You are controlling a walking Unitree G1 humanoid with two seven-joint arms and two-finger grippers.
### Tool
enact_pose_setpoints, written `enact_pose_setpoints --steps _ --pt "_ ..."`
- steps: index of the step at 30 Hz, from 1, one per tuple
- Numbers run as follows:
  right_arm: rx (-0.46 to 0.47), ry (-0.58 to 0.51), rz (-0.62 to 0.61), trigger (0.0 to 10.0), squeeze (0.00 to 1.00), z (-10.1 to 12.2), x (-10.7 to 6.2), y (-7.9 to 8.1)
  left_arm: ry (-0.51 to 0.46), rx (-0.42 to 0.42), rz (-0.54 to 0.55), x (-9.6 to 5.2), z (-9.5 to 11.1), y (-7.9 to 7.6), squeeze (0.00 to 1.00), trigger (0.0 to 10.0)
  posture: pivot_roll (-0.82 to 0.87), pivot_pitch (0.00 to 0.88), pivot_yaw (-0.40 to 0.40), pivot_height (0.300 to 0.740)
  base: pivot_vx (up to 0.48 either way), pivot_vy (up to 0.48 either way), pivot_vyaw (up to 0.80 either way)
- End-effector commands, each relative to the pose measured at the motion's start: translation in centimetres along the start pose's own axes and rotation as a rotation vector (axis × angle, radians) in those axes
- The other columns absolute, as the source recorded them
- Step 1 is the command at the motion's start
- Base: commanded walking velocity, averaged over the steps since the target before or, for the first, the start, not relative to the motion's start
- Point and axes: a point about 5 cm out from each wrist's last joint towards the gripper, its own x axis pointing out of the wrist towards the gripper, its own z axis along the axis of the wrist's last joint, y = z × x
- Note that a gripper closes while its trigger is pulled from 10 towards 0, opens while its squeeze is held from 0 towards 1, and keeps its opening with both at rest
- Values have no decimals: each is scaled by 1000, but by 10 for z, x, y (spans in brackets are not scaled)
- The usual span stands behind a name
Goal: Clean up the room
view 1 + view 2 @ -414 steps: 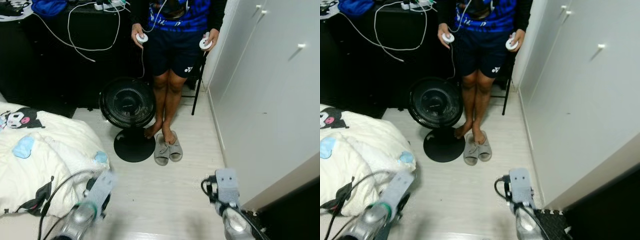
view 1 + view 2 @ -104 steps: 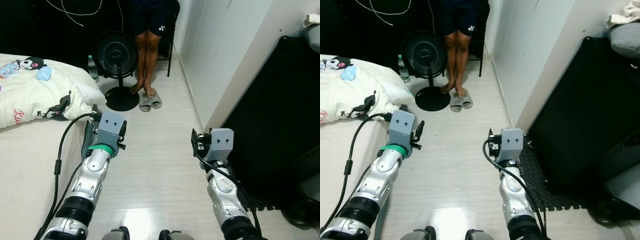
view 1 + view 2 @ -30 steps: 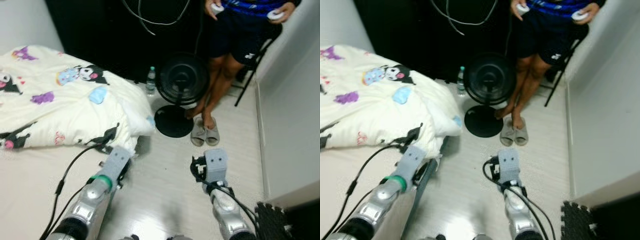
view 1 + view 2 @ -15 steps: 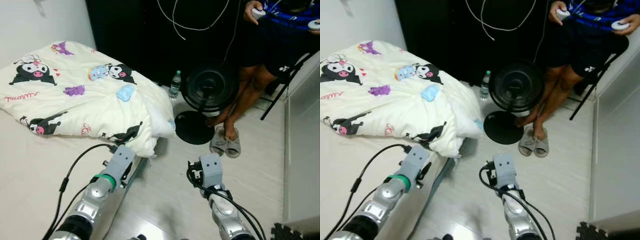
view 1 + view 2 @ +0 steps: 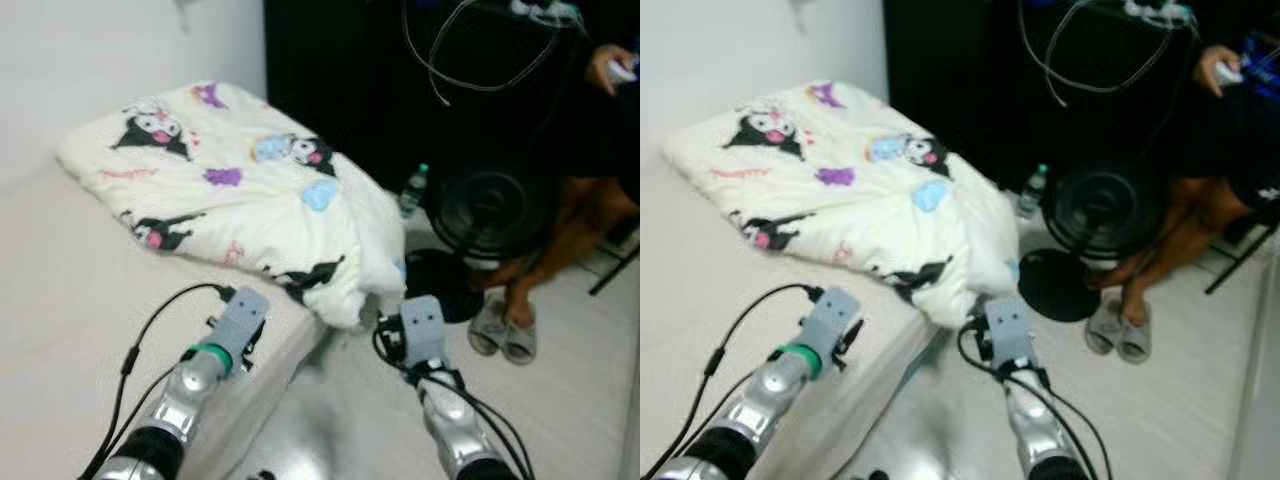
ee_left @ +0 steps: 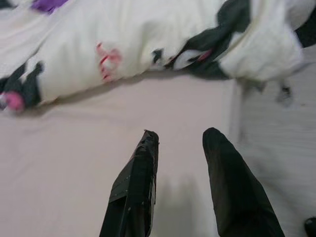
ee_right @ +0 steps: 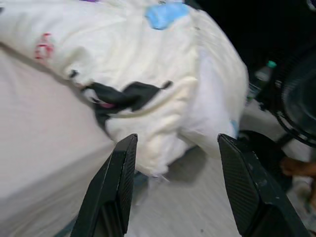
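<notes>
**Rumpled duvet on the bed, both grippers spread and empty**

Head views: soft, puffy cream duvet (image 5: 260,195) printed with black cartoon figures, purple shapes and pale blue patches, heaped across a smooth beige mattress (image 5: 70,300), one bulging corner spilling over the mattress edge toward the pale plank floor (image 5: 560,400). Just past that corner, a round black fan (image 5: 495,215) with a wire grille on a flat disc base; a clear plastic bottle (image 5: 412,190) upright between duvet and fan. Beyond the fan, a pair of grey slippers (image 5: 505,330) at the bare feet of a person (image 5: 590,200) holding a white controller. White cables looping down a black backdrop behind the duvet. Left silver arm raised over the mattress short of the duvet; right arm raised over the floor, just beside the hanging corner.

Left wrist view: left gripper (image 6: 180,140) above bare mattress, its two long black fingers parted, nothing between, the duvet's folded edge ahead.

Right wrist view: right gripper (image 7: 177,143) aimed at the overhanging duvet corner, fingers set wide, holding nothing; fan grille off beside the duvet.
</notes>
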Motion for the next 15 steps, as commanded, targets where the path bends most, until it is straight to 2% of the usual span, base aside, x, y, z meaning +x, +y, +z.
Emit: enact_pose_setpoints --steps 1,15 --pt "3 34 -5 10000 0 -8 -5 -1 11 -2 -14 0 -3 -4 0 10000 -51 35 33 740 0 0 719" --pt "6 36 -3 10000 0 -10 -6 -1 0 -6 -18 1 1 -6 0 10000 -50 42 31 740 0 0 719"
